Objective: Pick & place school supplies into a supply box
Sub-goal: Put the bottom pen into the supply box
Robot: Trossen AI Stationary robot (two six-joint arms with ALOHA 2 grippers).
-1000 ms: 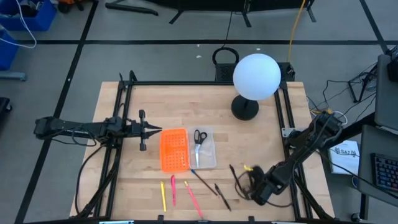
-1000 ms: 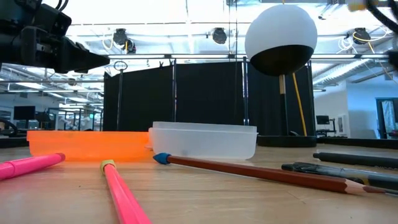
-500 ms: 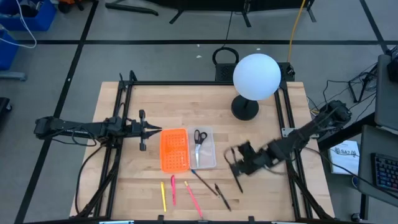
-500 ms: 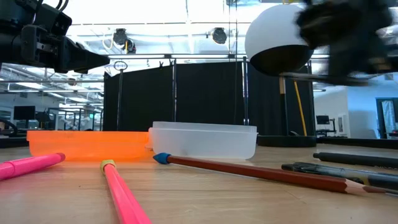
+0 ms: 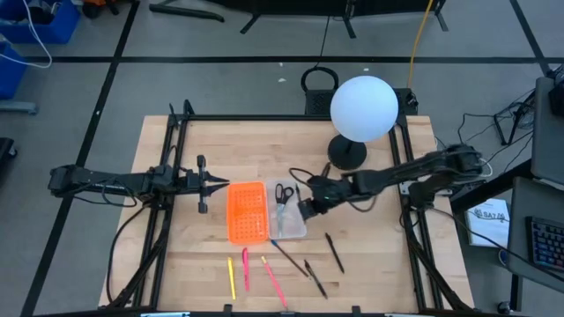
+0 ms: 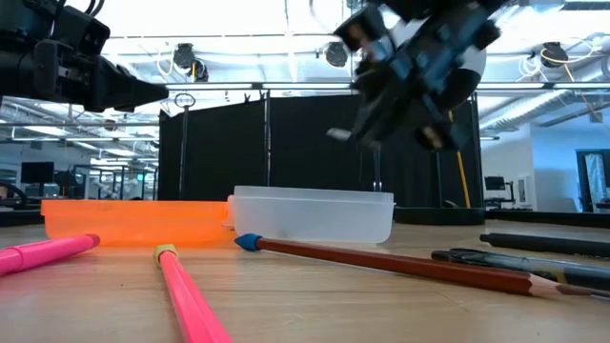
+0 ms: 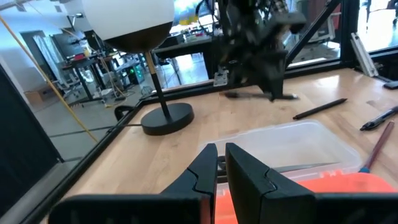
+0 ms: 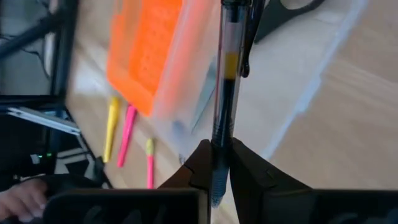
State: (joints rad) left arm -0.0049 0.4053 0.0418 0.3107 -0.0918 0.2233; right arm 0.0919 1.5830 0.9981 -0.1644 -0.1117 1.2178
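My right gripper (image 5: 307,210) hovers over the right edge of the clear supply box (image 5: 291,220), shut on a clear-barrelled pen with a black clip (image 8: 224,74). In the low view this gripper (image 6: 398,81) is blurred, above the box (image 6: 315,215). Black-handled scissors (image 5: 282,194) lie flat inside the box. On the table rest a black pen (image 5: 335,252), a dark pen (image 5: 315,277), a brown pencil (image 5: 287,257), a yellow pen (image 5: 232,276) and two pink ones (image 5: 246,269). My left gripper (image 5: 214,185) waits shut, left of the orange panel. My right gripper pinches the pen between its two fingers (image 8: 200,163), low on the barrel (image 8: 219,146) near one end. The long rest of the barrel sticks out forward past the fingertips. The pen is lifted clear, above the box's right edge.
An orange perforated panel (image 5: 247,211) lies against the box's left side. A lamp with a white globe (image 5: 362,107) and black base (image 5: 347,154) stands at the far right. Black frame rails (image 5: 407,167) run along the table's sides. Bare wood shows right of the box.
My right gripper has swept from the table's near right corner up, left and toward the far edge, arriving over the supply box's right edge with the pen between its fingers. The left arm and the things on the table have stayed put.
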